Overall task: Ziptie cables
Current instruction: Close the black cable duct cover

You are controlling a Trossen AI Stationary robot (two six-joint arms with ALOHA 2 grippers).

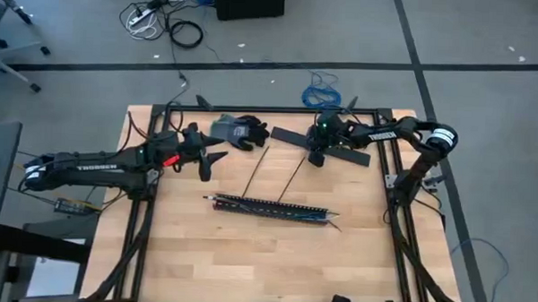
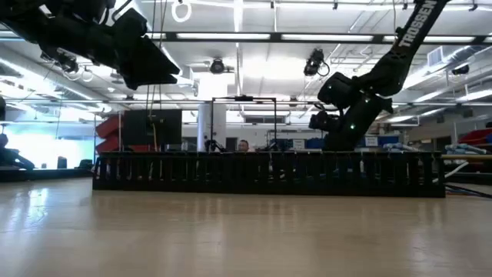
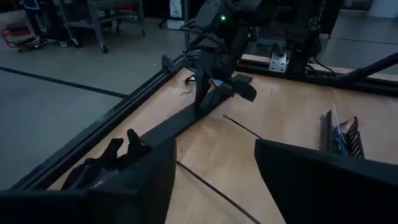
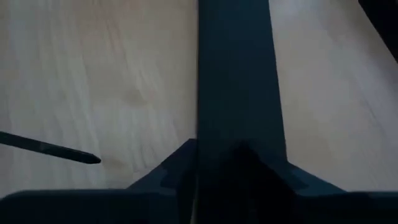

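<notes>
Cables (image 1: 331,220) lie in the black comb tray (image 1: 267,207) mid-bench, well apart from both hands. Right hand (image 1: 318,155) pinches a flat black strip (image 1: 298,139). Left hand (image 1: 211,159) hovers spread, beside a glove (image 1: 238,130).

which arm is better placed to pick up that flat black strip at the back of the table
Right. The right gripper is already down at the black strip, and its wrist view shows the strip running between its fingers. The left gripper hangs open beside the black glove, away from the strip.
</notes>
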